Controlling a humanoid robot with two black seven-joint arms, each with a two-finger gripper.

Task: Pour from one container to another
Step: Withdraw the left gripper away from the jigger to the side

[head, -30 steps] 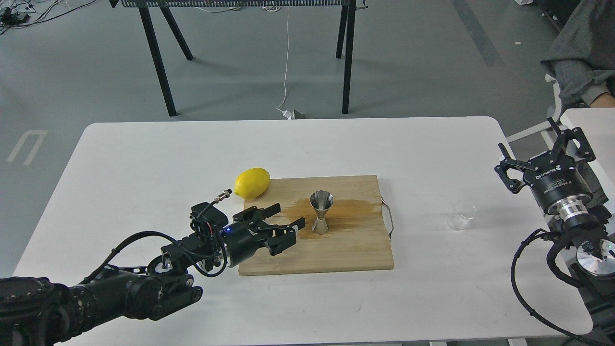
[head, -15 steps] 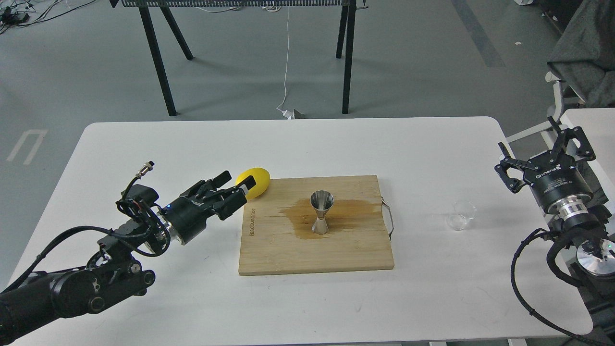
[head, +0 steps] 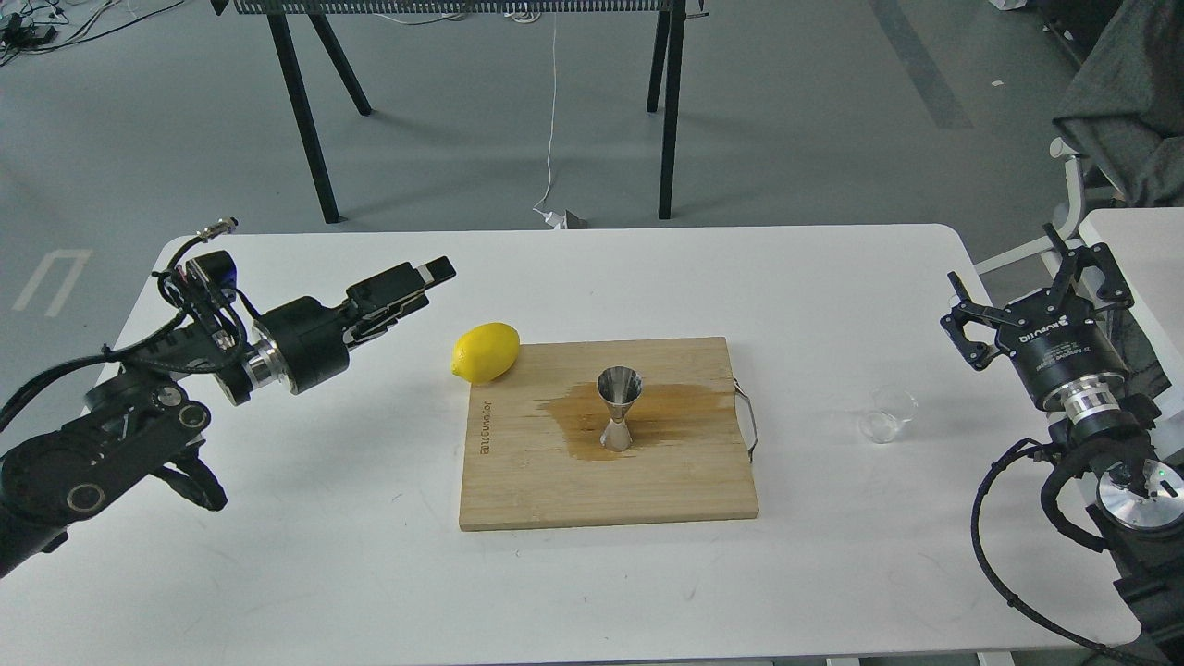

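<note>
The steel jigger (head: 618, 408) stands upright on the wooden cutting board (head: 564, 495), in the middle of a brown wet patch (head: 680, 402). The small clear glass cup (head: 886, 413) sits on the white table right of the board, apart from both grippers. My left gripper (head: 427, 283) hovers over the table's left side, up and left of the lemon (head: 486, 352), open with nothing in it. My right gripper (head: 1029, 283) is raised at the table's right edge, just beyond and right of the cup, its fingers spread wide and empty.
The board has a metal handle (head: 749, 421) on its right end. A second white table (head: 1138, 242) and a seated person's dark clothing (head: 1124, 92) lie at the far right. Black table legs (head: 668, 111) stand on the floor behind.
My left arm has drawn back from beside the jigger, rising up and to the left past the lemon. The right gripper has shifted slightly left. Jigger, cup and lemon have not moved.
</note>
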